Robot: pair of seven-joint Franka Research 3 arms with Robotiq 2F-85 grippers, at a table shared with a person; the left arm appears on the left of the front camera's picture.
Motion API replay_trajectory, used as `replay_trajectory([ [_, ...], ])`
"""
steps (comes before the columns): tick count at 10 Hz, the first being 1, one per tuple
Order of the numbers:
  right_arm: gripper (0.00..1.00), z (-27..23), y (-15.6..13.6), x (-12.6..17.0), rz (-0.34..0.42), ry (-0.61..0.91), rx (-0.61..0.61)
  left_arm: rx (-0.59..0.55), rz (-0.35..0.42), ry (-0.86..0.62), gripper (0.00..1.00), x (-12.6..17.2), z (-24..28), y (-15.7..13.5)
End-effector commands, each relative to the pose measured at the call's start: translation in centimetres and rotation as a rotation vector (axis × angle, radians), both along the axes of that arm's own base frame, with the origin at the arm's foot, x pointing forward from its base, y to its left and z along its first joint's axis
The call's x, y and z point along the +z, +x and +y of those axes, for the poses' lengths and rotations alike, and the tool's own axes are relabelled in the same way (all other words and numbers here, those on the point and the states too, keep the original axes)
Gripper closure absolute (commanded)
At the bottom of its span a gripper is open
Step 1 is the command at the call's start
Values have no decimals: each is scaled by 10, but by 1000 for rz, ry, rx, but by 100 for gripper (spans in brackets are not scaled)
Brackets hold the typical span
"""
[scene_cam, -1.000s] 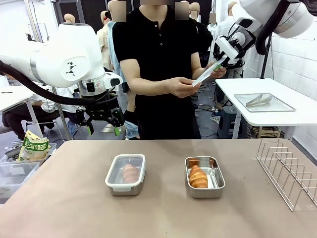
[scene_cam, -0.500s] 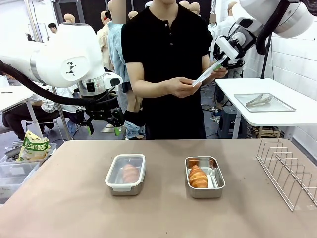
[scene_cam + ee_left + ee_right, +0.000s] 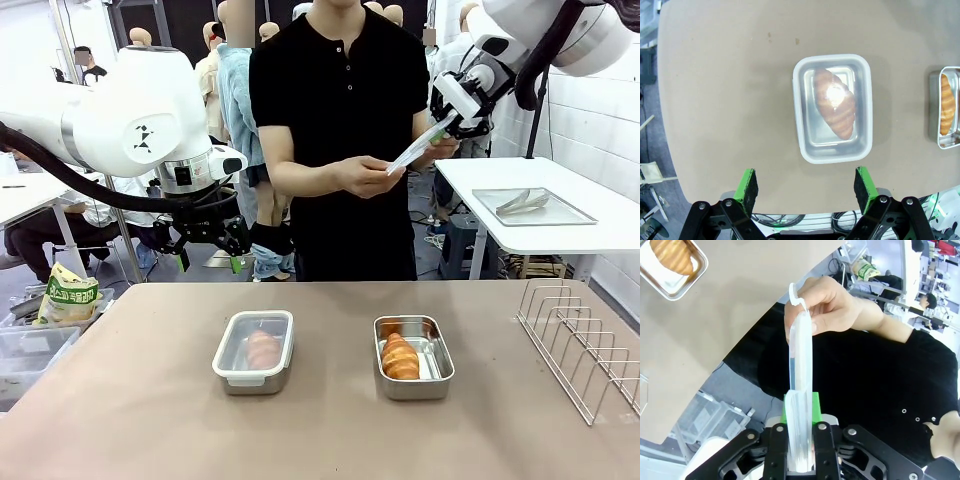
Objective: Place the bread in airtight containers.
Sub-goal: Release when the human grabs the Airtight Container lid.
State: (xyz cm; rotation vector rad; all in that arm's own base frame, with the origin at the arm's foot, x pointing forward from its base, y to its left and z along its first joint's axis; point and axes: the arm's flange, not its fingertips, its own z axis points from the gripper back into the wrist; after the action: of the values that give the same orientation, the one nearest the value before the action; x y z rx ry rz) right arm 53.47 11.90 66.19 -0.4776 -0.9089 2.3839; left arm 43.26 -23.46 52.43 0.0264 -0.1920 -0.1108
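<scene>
2 croissants [image 3: 263, 347] [image 3: 400, 355], 2 containers [image 3: 230, 378] [image 3: 440, 380], 2 lids [image 3: 284, 330] [image 3: 412, 155], 1 rack [image 3: 585, 345]

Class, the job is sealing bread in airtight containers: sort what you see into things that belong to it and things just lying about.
Belongs:
- lidded steel tub holding a golden croissant
- open steel tub holding a croissant
- clear white-rimmed lid, between right gripper and person's hand

Lying about:
- wire rack
- metal tray
- yellow bag

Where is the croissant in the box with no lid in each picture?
Front view: the croissant lies in the open container, right of the middle of the table.
Left wrist view: at the right edge, cut off.
Right wrist view: top left corner.
Shared landmark: the tan table, in all three views.
</scene>
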Motion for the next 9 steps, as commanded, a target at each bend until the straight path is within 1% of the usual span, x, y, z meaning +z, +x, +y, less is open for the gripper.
replay_trajectory([
  [1,35,-2,-4,3,-13,-5,-25,1,-1,-2,0,2,2,-1],
  [3,0,-2,-3,3,-8,-19,-32,1,-1,-2,0,2,2,-1],
  [7,0,-1,5,-6,52,-53,-30,1,-1,-2,0,2,2,-1],
  [8,0,3,9,-9,73,-68,-22,1,-1,-2,0,2,2,-1],
  [9,0,8,18,-15,116,-101,-3,1,-1,-2,0,2,2,-1],
])
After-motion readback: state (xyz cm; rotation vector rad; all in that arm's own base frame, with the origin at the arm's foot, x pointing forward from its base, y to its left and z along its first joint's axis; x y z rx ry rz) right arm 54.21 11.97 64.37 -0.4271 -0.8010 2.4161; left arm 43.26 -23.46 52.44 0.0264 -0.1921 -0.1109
